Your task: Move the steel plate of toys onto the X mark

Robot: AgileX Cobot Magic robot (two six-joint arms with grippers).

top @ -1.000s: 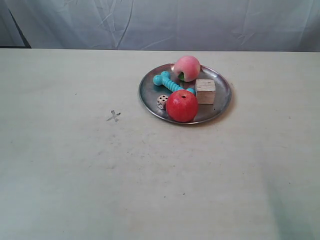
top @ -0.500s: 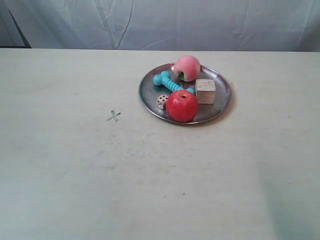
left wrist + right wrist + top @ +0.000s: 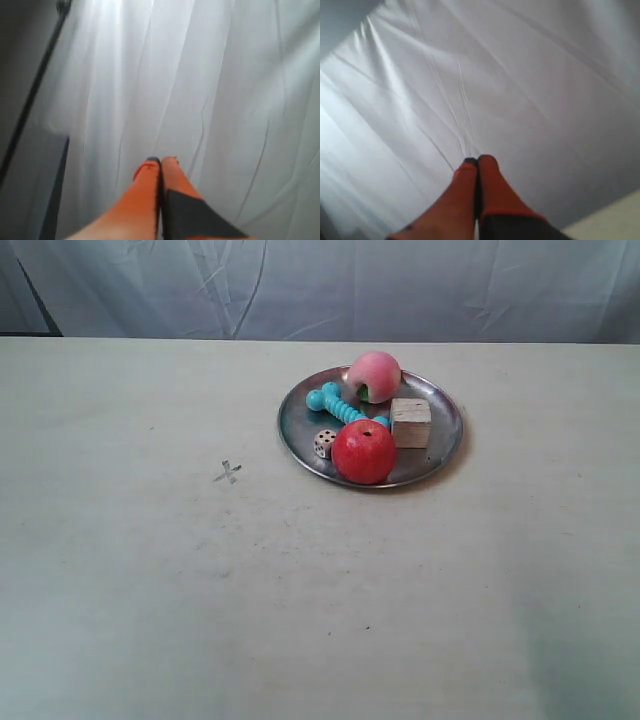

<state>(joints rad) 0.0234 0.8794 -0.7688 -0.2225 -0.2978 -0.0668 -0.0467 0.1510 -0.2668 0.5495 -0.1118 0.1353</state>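
The steel plate (image 3: 300, 425) rests on the beige table, right of centre in the exterior view. It carries a red apple ball (image 3: 363, 452), a pink peach (image 3: 374, 373), a turquoise bone (image 3: 337, 406), a wooden cube (image 3: 411, 422) and a white die (image 3: 324, 443). The X mark (image 3: 228, 472) is drawn on the table to the plate's left. No arm shows in the exterior view. My left gripper (image 3: 161, 161) is shut and empty, facing a white curtain. My right gripper (image 3: 476, 161) is likewise shut and empty, also facing the curtain.
A white curtain (image 3: 330, 285) hangs behind the table's far edge. A corner of the beige table (image 3: 615, 220) shows in the right wrist view. A dark pole (image 3: 35, 90) runs beside the curtain in the left wrist view.
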